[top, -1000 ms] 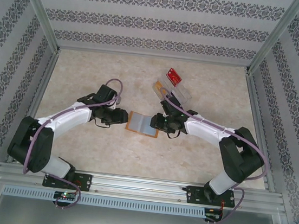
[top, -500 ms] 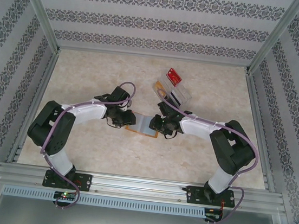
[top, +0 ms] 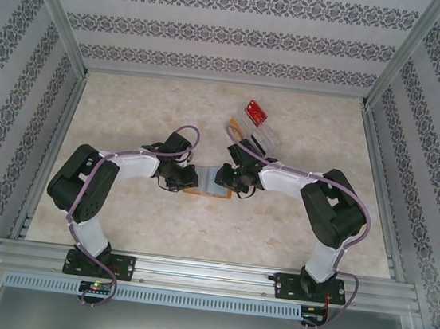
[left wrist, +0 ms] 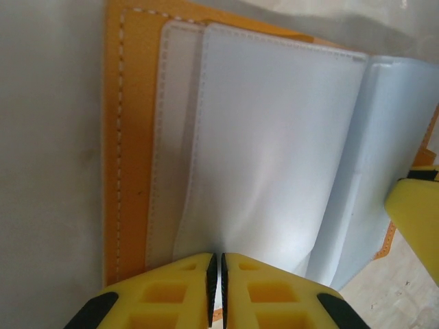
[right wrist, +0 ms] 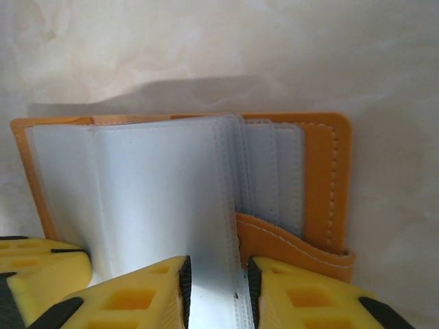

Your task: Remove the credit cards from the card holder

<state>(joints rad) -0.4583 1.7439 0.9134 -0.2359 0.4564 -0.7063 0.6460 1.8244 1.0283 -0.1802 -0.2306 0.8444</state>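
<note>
Orange card holder (left wrist: 113,171), wrist-view pages (left wrist: 274,151) seemingly pinched

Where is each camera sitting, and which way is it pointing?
Top external: above and behind the bases, looking down on the table; both arms show.
Left wrist: close over the card holder, left gripper pinching a grey page.
Right wrist: close from the opposite side, right gripper around the pages.
Both wrist views share the card holder's pages.

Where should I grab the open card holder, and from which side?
Pinch the card holder by its stitched orange border, coming in from its outer edge, away from the fold. It lies open and flat, and that border juts out past the grey pocket pages.
</note>
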